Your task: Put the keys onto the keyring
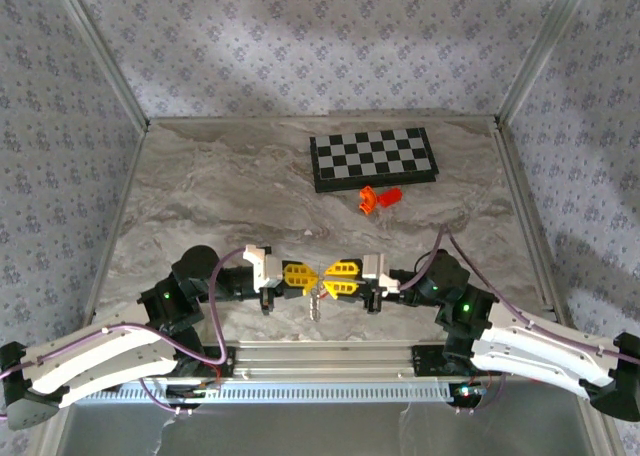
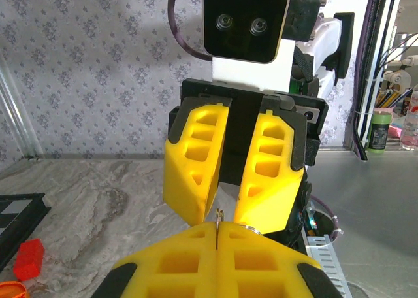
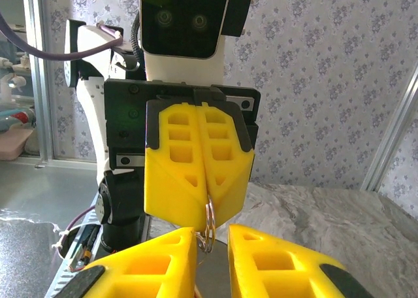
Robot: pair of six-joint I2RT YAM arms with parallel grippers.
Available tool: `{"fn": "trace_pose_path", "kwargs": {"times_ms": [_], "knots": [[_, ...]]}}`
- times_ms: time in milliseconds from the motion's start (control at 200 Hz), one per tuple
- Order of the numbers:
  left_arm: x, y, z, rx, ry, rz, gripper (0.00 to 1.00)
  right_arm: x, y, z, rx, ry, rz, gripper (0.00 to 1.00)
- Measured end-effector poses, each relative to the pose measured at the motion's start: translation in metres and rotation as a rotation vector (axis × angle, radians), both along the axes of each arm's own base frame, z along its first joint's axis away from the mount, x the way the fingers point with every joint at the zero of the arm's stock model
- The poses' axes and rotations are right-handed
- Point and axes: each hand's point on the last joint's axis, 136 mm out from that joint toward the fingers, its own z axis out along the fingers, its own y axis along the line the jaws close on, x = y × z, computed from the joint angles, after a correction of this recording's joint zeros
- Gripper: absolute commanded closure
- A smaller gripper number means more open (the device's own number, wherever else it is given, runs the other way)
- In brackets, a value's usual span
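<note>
Top external: left gripper [image 1: 312,276] clenched on the keyring [image 3: 209,227], right gripper [image 1: 327,279] facing it tip to tip, fingers [image 3: 281,265] parted, lower centre. Open table [image 1: 200,196] lies to either side and above; chessboard [image 1: 373,160] well apart, upper right. Keyring shows as a thin pale loop hanging between the parted fingers.

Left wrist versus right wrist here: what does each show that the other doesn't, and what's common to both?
Left wrist: a chessboard corner and a red piece on the table, plus the right gripper head-on, jaws apart. Right wrist: a metal ring hanging from the shut left gripper. Shared: both yellow grippers meeting tip to tip.
</note>
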Motion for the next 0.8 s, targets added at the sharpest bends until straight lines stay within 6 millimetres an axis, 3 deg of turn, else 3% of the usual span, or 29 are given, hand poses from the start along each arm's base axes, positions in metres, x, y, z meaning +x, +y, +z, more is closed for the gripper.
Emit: {"fn": "trace_pose_path", "kwargs": {"times_ms": [360, 510, 800], "knots": [[0.002, -0.001, -0.003, 0.011, 0.005, 0.006, 1.00, 0.002, 0.004, -0.006, -0.039, 0.015, -0.001, 0.90], [0.003, -0.001, -0.003, 0.011, 0.001, 0.007, 1.00, 0.003, 0.005, -0.006, -0.054, 0.016, -0.003, 1.00], [0.006, 0.000, -0.012, 0.065, -0.003, 0.030, 0.98, 0.006, 0.007, -0.014, -0.140, 0.026, -0.027, 1.00]]}}
